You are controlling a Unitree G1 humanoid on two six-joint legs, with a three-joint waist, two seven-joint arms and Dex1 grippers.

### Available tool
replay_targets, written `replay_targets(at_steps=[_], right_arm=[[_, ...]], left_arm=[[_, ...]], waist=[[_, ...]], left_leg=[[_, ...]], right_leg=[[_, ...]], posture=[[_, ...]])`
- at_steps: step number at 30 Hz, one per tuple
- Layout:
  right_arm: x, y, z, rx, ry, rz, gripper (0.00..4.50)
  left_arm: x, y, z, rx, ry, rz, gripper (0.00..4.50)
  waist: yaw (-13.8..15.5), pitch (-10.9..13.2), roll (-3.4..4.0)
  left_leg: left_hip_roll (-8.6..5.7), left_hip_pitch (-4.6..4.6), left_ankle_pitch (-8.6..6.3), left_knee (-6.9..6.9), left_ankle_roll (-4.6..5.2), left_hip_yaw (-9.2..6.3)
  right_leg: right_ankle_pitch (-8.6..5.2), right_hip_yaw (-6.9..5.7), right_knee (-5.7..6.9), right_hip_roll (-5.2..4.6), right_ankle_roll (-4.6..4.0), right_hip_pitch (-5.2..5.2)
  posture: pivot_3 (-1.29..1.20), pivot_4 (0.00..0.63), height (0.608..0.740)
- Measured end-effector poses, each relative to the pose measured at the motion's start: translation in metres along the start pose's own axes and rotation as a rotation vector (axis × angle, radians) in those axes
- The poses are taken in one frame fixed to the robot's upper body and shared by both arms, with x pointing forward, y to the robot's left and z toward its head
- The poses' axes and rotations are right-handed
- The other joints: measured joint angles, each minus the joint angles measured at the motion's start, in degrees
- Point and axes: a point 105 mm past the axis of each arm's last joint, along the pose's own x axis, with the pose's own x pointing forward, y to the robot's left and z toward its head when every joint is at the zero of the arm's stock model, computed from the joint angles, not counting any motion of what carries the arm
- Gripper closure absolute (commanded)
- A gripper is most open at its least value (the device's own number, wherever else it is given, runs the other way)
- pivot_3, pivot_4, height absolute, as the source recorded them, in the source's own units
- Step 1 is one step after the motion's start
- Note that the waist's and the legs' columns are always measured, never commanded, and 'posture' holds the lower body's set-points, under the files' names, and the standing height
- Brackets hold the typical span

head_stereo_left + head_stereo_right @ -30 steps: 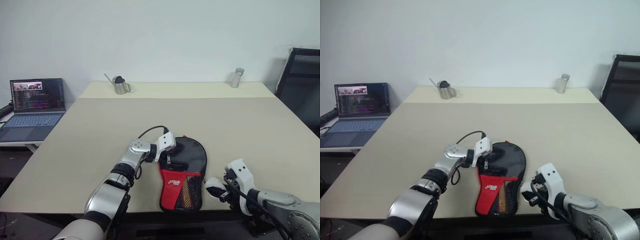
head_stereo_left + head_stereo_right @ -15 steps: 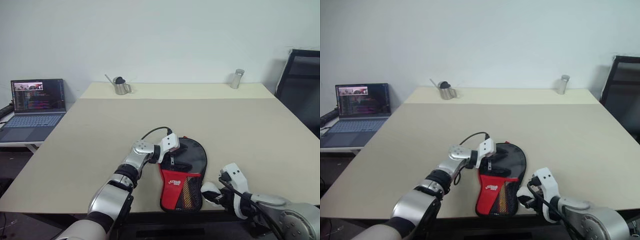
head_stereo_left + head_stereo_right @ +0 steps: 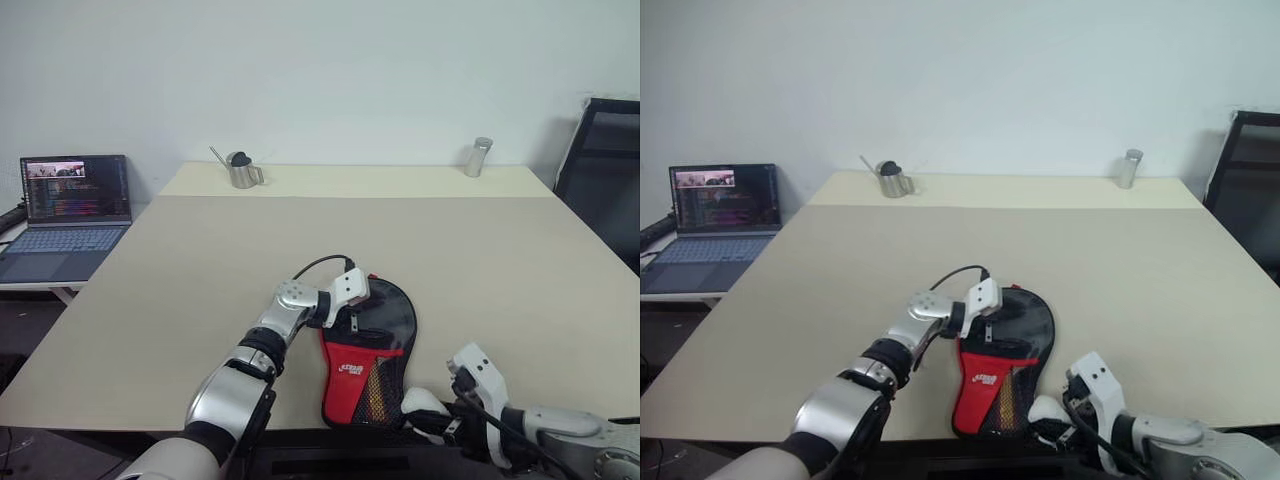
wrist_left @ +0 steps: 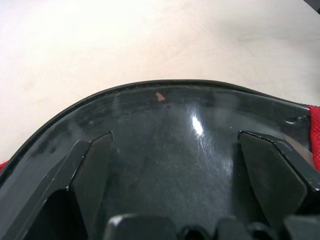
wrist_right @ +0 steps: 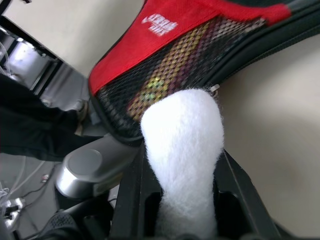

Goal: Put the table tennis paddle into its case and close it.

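Most of the job looks done: the paddle [image 4: 165, 150] lies inside the case [image 3: 365, 360] at lower centre, left gripper [image 3: 352, 310] spread wide over it, right gripper [image 5: 182, 165] pinching a white fuzzy pad [image 5: 182, 150], closing apparently left.

Your left arm reaches forward, wrist bent to the right, its pincer [image 3: 352, 322] spread wide with both fingers [image 4: 92, 165] well apart. Your right arm sits low and near, its pincer [image 5: 182, 200] clamped on a white fluffy roll [image 5: 184, 150].
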Motion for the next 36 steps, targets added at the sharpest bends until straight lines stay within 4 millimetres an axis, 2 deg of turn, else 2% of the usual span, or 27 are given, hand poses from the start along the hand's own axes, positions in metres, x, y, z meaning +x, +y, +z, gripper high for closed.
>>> replay_targets(at_steps=[4, 14, 24, 26, 29, 34, 36], right_arm=[[-0.005, 0.006, -0.002, -0.002, -0.009, 0.028, 4.01], [-0.018, 0.024, -0.024, 0.046, 0.042, 0.117, 4.01], [-0.007, 0.029, -0.019, 0.034, 0.016, 0.123, 4.01], [-0.005, 0.03, -0.018, 0.039, 0.012, 0.124, 3.27], [-0.006, 0.032, -0.016, 0.037, 0.012, 0.141, 2.42], [-0.011, 0.04, -0.004, -0.014, -0.011, 0.19, 0.63], [-0.014, 0.042, 0.007, -0.042, -0.039, 0.206, 0.63]], left_arm=[[0.001, 0.0, 0.0, 0.0, 0.001, -0.003, 0.12], [0.003, -0.002, 0.001, 0.009, 0.006, -0.014, 0.12], [0.003, -0.002, 0.001, 0.011, 0.009, -0.015, 0.12], [0.003, -0.002, 0.001, 0.011, 0.011, -0.016, 0.12], [0.003, -0.002, 0.001, 0.013, 0.012, -0.016, 0.12], [0.003, -0.001, 0.0, 0.011, 0.014, -0.008, 0.12], [0.003, 0.0, 0.0, 0.01, 0.014, -0.001, 0.12]], waist=[[0.06, -0.03, 0.0], [0.07, -0.17, 0.01], [0.05, -0.22, -0.02], [0.05, -0.23, -0.04], [0.03, -0.23, -0.04], [-0.02, -0.24, -0.05], [-0.03, -0.23, -0.06]], left_leg=[[0.0, -0.01, -0.02, 0.0, 0.0, -0.09], [-0.02, -0.02, -0.18, 0.02, 0.04, -0.06], [-0.01, -0.01, -0.19, 0.04, 0.03, -0.08], [0.0, -0.01, -0.19, 0.04, 0.03, -0.07], [0.0, 0.0, -0.19, 0.04, 0.03, -0.06], [0.0, 0.05, -0.19, 0.09, 0.04, -0.05], [0.0, 0.09, -0.19, 0.1, 0.04, -0.05]], right_leg=[[-0.04, -0.08, -0.01, 0.0, 0.03, 0.02], [-0.18, -0.06, -0.01, -0.01, 0.14, 0.04], [-0.19, -0.07, -0.01, -0.01, 0.14, 0.04], [-0.19, -0.07, -0.01, -0.01, 0.14, 0.05], [-0.18, -0.05, -0.01, -0.01, 0.14, 0.05], [-0.18, -0.05, 0.01, -0.01, 0.15, 0.1], [-0.17, -0.05, 0.0, -0.01, 0.15, 0.15]], posture=[[0.0, 0.15, 0.74], [0.0, 0.15, 0.74], [0.0, 0.15, 0.74], [0.0, 0.15, 0.74], [0.0, 0.15, 0.74], [0.0, 0.15, 0.74], [0.0, 0.15, 0.74]])
